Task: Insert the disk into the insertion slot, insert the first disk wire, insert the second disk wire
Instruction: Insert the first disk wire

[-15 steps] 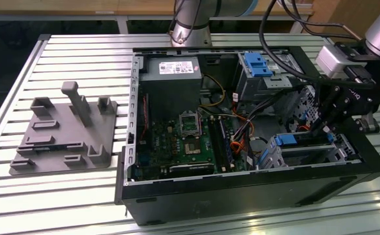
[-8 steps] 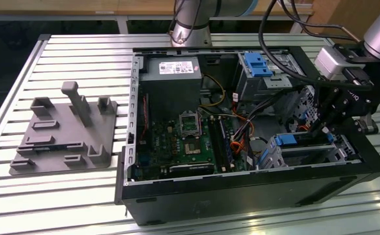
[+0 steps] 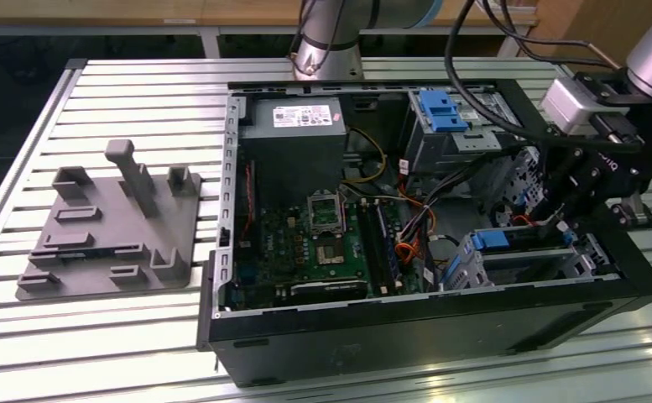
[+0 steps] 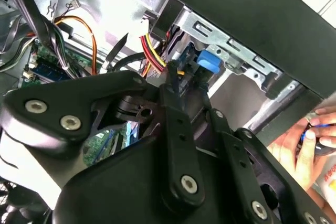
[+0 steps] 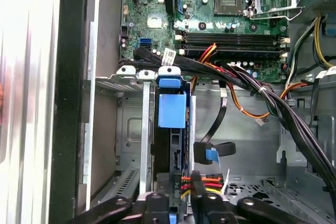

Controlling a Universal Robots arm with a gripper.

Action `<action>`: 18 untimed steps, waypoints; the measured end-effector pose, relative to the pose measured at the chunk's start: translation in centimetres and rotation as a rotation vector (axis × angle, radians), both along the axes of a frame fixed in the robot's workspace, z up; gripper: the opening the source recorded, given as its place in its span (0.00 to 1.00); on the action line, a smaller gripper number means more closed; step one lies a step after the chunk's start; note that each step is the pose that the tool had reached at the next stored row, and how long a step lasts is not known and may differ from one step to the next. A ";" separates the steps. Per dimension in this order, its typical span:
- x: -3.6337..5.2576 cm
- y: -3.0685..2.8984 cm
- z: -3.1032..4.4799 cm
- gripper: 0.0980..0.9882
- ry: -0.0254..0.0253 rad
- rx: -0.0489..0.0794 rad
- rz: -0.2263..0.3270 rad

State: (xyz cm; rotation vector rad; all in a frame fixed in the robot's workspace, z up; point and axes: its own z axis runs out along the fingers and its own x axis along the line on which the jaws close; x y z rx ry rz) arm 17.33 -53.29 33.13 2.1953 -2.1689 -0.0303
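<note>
The disk, with its blue caddy handle (image 3: 488, 241) (image 5: 172, 109), sits inside the insertion slot (image 3: 581, 262) (image 5: 128, 127), a low silver cage at the case's front corner. My gripper (image 3: 550, 222) (image 5: 181, 201) (image 4: 177, 85) reaches down into the case at the disk's rear end. It is shut on the plug of a disk wire with red, yellow and black strands (image 5: 198, 184) (image 4: 154, 59), held against the disk's back edge. A second disk wire, flat and black with a blue plug (image 5: 212, 153), hangs loose beside the disk.
The open black computer case (image 3: 415, 332) lies on a slatted metal table. A taller grey cage with a blue latch (image 3: 443, 113) stands farther back. Cable bundles (image 5: 273, 108) cross above the motherboard (image 3: 315, 243). A grey fixture (image 3: 107, 227) lies left. A person's hand (image 4: 304, 145) is outside the case wall.
</note>
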 end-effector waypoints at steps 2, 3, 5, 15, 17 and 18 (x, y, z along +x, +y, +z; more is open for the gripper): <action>0.00 0.02 0.70 0.23 -0.0003 0.000 0.000; 0.00 0.03 1.13 0.23 -0.0006 0.000 0.000; 0.00 0.04 2.03 0.23 -0.0008 0.000 0.000; 0.00 0.04 4.91 0.23 -0.0008 0.000 -0.001; 0.00 0.04 4.93 0.23 -0.0008 0.000 -0.001; 0.00 0.04 5.00 0.23 -0.0008 0.000 -0.001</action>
